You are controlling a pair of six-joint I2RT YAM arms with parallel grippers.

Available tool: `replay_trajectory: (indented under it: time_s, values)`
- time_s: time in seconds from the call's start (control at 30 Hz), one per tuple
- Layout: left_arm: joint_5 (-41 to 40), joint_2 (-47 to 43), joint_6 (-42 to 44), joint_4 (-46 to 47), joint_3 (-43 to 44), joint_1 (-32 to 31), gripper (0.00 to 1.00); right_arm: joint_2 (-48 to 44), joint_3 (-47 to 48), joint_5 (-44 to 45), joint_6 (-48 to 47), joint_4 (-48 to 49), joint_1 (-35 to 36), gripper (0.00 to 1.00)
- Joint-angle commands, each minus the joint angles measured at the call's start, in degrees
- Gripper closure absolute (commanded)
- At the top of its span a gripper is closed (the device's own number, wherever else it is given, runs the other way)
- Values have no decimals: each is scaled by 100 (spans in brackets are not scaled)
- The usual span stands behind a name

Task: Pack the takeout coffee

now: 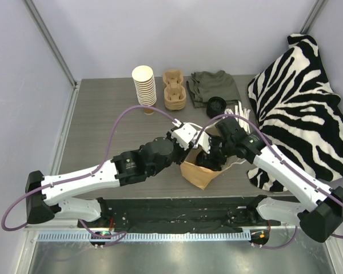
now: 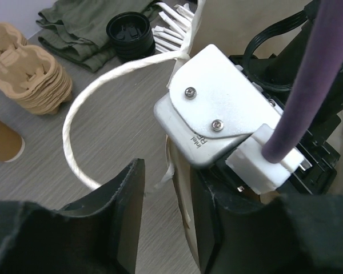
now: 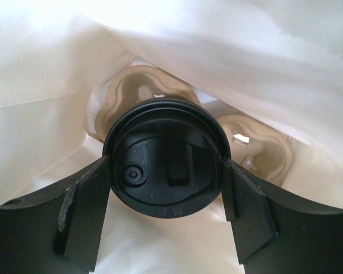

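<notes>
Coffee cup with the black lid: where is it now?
In the right wrist view, the coffee cup sits centre frame inside the paper bag, between the fingers of the right end effector, above the cup carrier.

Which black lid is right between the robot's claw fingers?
The round black plastic lid inside the paper bag, gripped by the right claw. The other black lids sit stacked on the grey table, beside the green cloth.
</notes>
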Motion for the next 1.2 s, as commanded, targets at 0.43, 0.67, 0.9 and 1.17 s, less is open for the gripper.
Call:
replay_trajectory:
  time_s: [0.43,0.67,0.9,1.17]
  values:
    - [1211,123,-598,-858,1235,932,44,-819,-1046,762,-392,645,71,79]
    - [1843,413,-722,-1307,1745,1240,42,-863,-1117,788,-286,636,71,80]
    - [2521,1169,-1240,-1886,2518,1583,29,-828,-1134,832,-260,636,71,81]
    - [3443,1723,-1390,-1737,3054,1794,31,-1030,-1301,832,-400,680,62,81]
